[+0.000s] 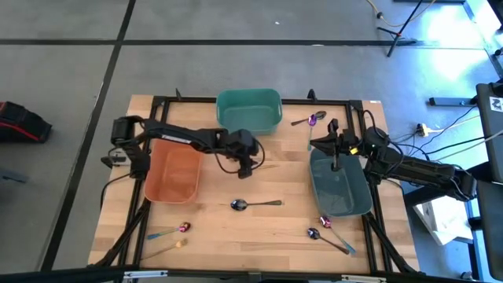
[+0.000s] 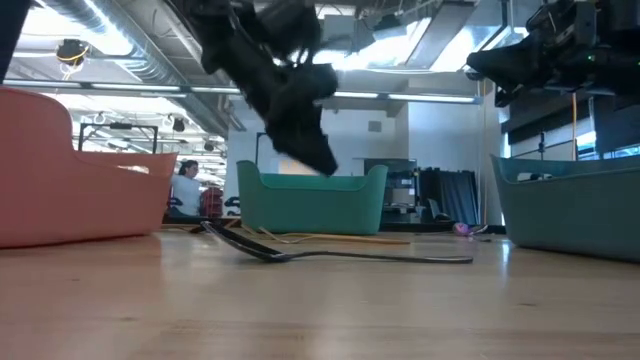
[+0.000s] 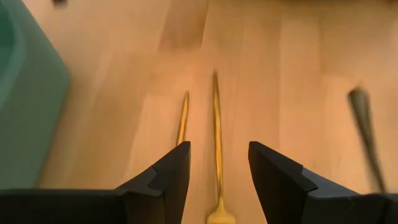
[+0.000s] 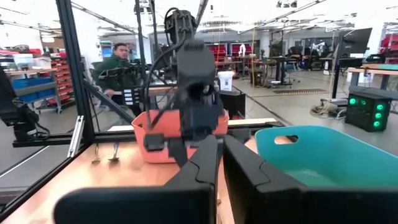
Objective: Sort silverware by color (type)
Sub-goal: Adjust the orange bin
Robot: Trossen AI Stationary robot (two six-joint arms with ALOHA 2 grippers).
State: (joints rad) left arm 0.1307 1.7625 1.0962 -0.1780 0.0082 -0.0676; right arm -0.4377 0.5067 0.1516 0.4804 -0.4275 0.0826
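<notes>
While the right gripper is held with its fingers closed on nothing above the grey-blue bin at three o'clock on the counter, the left gripper is seen near the counter's centre with its fingers partly open and nothing held. Directly beneath it two gold pieces are laid side by side on the wood, one lined up with the gap between the fingers, the other just beside it. A dark spoon is found at about six o'clock from that gripper, near it. A purple-blue piece and a plain silver spoon are placed at two o'clock on the counter, between the teal bin and the grey-blue bin. Another purple-blue piece and another silver spoon are spread at five o'clock, and two further pieces at seven o'clock, below the orange bin. A person is seen in the room behind.
</notes>
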